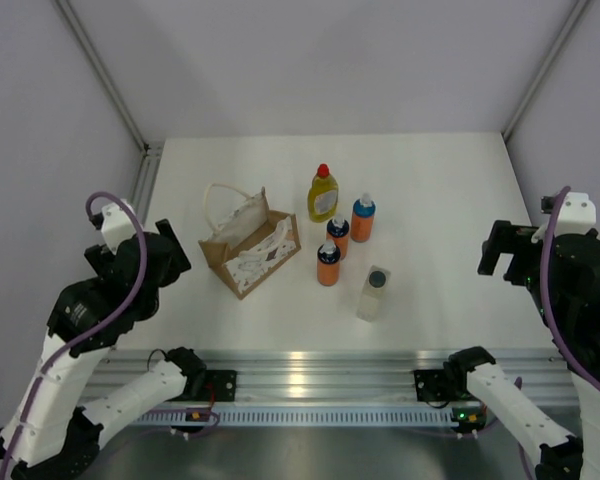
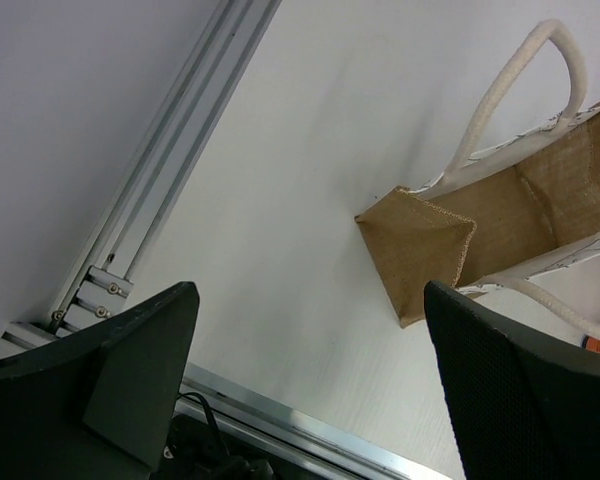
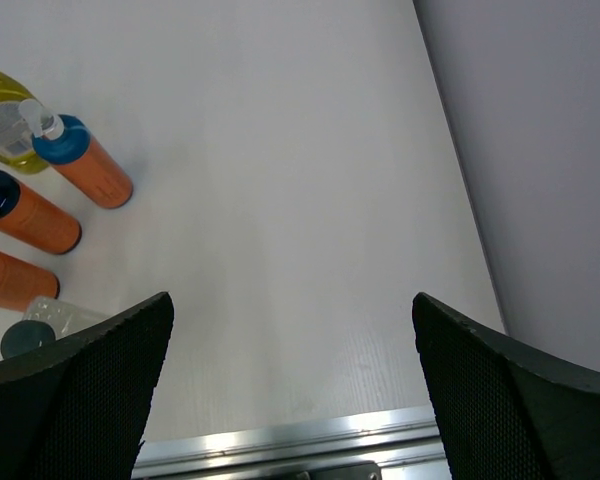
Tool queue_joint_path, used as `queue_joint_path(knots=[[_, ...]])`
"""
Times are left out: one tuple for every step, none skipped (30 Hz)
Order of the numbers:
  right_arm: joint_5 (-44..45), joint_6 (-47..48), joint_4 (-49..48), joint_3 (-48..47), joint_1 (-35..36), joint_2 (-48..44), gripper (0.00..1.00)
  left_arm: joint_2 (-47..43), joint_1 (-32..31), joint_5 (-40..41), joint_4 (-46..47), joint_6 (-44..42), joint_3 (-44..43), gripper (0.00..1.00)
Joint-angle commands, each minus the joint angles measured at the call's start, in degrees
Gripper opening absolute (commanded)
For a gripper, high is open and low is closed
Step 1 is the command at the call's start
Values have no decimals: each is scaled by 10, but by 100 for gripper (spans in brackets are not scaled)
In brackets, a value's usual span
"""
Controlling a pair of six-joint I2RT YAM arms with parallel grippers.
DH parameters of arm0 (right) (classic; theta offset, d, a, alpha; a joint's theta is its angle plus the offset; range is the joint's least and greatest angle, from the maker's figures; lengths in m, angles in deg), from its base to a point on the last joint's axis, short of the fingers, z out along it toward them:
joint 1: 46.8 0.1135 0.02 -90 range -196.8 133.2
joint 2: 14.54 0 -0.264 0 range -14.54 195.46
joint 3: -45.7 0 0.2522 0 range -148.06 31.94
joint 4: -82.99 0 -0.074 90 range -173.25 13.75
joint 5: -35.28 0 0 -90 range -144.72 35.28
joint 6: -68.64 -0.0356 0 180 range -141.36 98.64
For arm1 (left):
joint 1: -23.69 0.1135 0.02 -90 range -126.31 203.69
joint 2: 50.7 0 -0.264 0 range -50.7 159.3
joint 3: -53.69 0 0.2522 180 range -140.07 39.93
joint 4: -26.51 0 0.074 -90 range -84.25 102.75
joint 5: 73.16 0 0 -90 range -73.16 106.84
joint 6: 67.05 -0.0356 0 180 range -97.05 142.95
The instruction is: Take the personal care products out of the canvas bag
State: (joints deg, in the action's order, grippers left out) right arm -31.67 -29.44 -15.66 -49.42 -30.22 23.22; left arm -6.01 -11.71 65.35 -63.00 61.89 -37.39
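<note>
Left claw [image 2: 310, 290], right claw [image 3: 292, 300] agape; bottles [image 1: 328, 266] beside canvas bag [image 1: 248, 256], labels illegible

Built as a left arm [image 1: 42, 385] and a right arm [image 1: 525, 405] of smooth, rounded white shells, joined by chunky black housings at elbow and wrist. Carries a thin purple cable [image 1: 130, 250] looped along each upper section. Starts from black base blocks [image 1: 195, 378] with tiny red and green lights close by. Ends in a left gripper [image 2: 310, 290] and a right gripper [image 3: 291, 297], each with two broad matte black fingers [image 3: 70, 400], wedge-shaped and finely dotted like mesh on the right pair.
</note>
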Motion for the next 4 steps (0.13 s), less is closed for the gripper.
queue_joint_path(knots=[[19,4,6,-6,-5,2,99,-11,2,-6,23,-4,11,98],[20,4,6,-6,-4,6,99,-9,2,-6,26,-4,13,98],[21,4,6,-9,-5,6,100,-8,2,-8,29,-1,14,98],[19,5,5,-11,-5,7,100,-7,2,-9,31,0,15,98]])
